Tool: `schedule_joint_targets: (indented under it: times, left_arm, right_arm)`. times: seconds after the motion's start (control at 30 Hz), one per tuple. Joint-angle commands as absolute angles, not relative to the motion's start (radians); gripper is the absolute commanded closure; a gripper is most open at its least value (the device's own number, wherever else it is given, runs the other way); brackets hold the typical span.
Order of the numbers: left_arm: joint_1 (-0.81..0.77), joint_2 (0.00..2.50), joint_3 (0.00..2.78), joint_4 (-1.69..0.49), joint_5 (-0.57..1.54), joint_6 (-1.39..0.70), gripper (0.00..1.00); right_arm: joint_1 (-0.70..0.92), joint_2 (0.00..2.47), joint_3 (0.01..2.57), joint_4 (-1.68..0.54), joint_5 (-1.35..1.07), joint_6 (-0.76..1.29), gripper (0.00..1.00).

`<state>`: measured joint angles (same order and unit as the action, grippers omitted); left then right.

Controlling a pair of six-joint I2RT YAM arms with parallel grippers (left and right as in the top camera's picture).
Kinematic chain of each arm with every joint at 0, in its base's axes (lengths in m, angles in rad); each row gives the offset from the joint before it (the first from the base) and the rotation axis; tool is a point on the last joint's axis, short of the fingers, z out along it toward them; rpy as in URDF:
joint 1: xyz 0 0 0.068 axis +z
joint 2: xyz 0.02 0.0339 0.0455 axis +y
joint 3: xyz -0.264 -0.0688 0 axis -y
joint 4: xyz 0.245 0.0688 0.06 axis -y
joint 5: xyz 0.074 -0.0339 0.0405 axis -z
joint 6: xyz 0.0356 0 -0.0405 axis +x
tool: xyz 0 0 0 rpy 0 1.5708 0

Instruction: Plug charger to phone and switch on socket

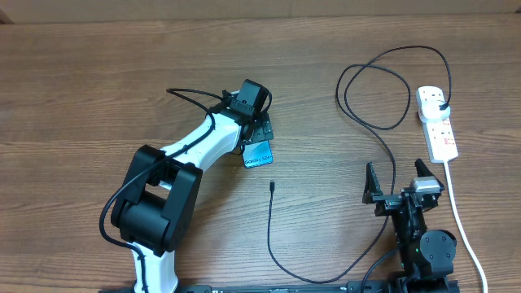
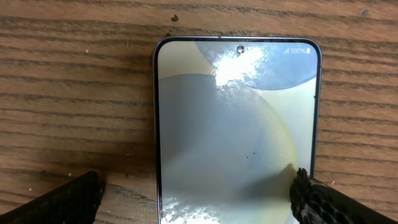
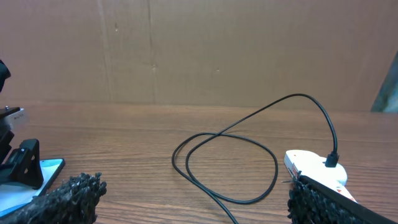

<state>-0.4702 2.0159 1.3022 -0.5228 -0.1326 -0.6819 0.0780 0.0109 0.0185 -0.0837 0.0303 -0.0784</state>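
1. Two arms share a wooden table (image 1: 81, 81): the left arm (image 1: 187, 150) reaches to the centre, and the right arm (image 1: 423, 236) sits at the near right.
2. Charger (image 1: 383, 126): a thin black cable that loops at the far right and sweeps along the near edge. Its plug (image 1: 440, 103) is seated in the socket.
3. Socket (image 1: 437, 122): a white strip with red switch marks, lying at the far right. Its white cord (image 1: 464, 220) trails toward the near edge.
4. Phone (image 1: 258, 153): flat at the centre, with a cyan screen, "Galaxy S24+" text and dark edges. The wrist view shows glare across the glass (image 2: 236, 124).
5. Left gripper (image 1: 259, 130): jaws spread and hovering over the phone, with its right finger over the screen and its left finger off the phone's left side.
6. Right gripper (image 1: 397, 183): jaws wide apart, holding nothing.
7. Connector tip (image 1: 272, 186): lying free on the table, just nearer than the phone and not touching it.
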Motion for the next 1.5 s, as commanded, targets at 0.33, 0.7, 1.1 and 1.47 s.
schedule_joint_targets:
  times: [0.33,0.7,1.1,1.47]
  left_arm:
    - [-0.472,2.04,1.263,-0.548,-0.107,-0.704,0.0]
    - [-0.472,2.04,1.263,-0.551,-0.107,-0.704,0.0]
    - [-0.472,2.04,1.263,-0.58,-0.103,-0.704,0.0]
    - [-0.472,2.04,1.263,-0.623,-0.051,-0.704,0.0]
  right_arm:
    - [0.072,0.003,0.008,-0.081,0.031,-0.08,0.0]
    - [0.072,0.003,0.008,-0.081,0.031,-0.08,0.0]
    - [0.072,0.003,0.008,-0.081,0.031,-0.08,0.0]
    - [0.072,0.003,0.008,-0.081,0.031,-0.08,0.0]
